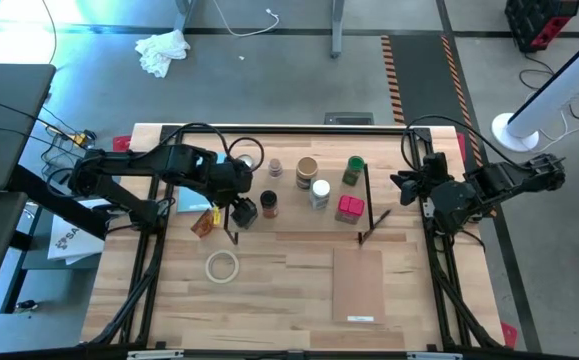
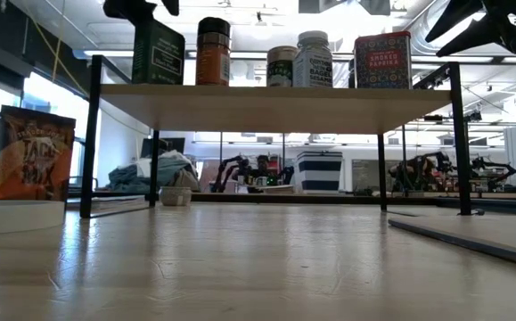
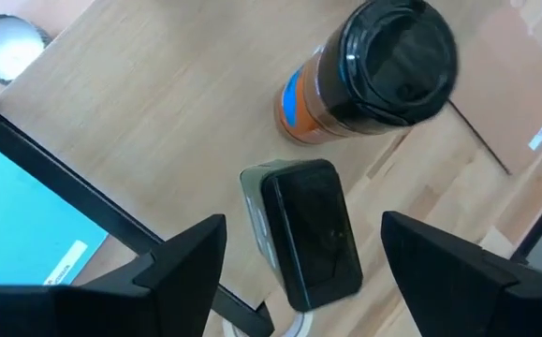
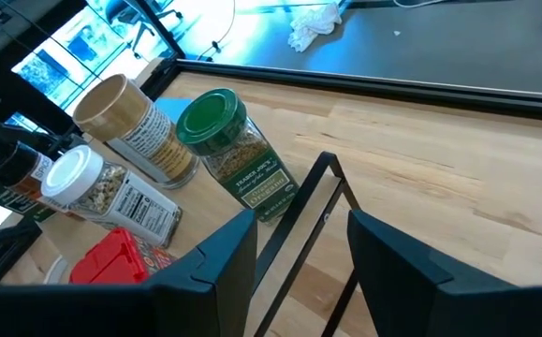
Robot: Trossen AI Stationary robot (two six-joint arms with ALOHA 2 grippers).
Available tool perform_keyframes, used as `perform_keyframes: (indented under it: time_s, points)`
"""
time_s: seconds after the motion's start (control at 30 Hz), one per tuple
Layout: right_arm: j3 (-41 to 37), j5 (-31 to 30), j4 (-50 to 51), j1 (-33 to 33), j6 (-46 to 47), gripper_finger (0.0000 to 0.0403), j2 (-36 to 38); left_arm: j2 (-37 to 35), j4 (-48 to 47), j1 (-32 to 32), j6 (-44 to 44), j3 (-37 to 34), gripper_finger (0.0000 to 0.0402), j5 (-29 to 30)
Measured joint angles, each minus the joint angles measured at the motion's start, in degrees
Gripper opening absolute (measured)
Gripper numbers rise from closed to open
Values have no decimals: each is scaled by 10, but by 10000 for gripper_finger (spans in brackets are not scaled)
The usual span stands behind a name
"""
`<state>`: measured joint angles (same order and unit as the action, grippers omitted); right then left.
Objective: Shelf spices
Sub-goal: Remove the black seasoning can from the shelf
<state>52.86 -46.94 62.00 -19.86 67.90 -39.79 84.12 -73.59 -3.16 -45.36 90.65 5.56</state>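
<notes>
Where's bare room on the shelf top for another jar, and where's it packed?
Free: the front strip of the shelf, between the black-lid orange jar and the red paprika tin. Crowded: the back row, from the tan-lid jar and white-lid jar to the green-lid jar.

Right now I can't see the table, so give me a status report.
Left gripper open above black rectangular tin on wooden-plank shelf. Right gripper open, empty, just right of shelf's end. Nothing in the way.

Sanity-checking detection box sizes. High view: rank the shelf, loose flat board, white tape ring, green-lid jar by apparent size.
1. shelf
2. loose flat board
3. white tape ring
4. green-lid jar

The ring clearly out-sizes the jar, seen top-down.
</notes>
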Motion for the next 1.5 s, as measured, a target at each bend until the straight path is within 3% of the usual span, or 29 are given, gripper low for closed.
perform_keyframes:
  time_s: [0.93, 1.07, 1.2, 1.5]
  points:
    - [0, -13, 1, 0, 1, 165, 0, 97, -24, -7, 14, 0, 280, 1]
    - [0, -16, 1, 0, 0, 165, 0, 97, -30, -18, -8, 0, 231, 12]
    - [0, -26, 1, 0, 0, 165, 0, 73, -40, -35, -25, 0, 113, 43]
    - [0, -26, -7, 0, 0, 165, 0, -65, -66, -83, -111, 0, 109, 120]
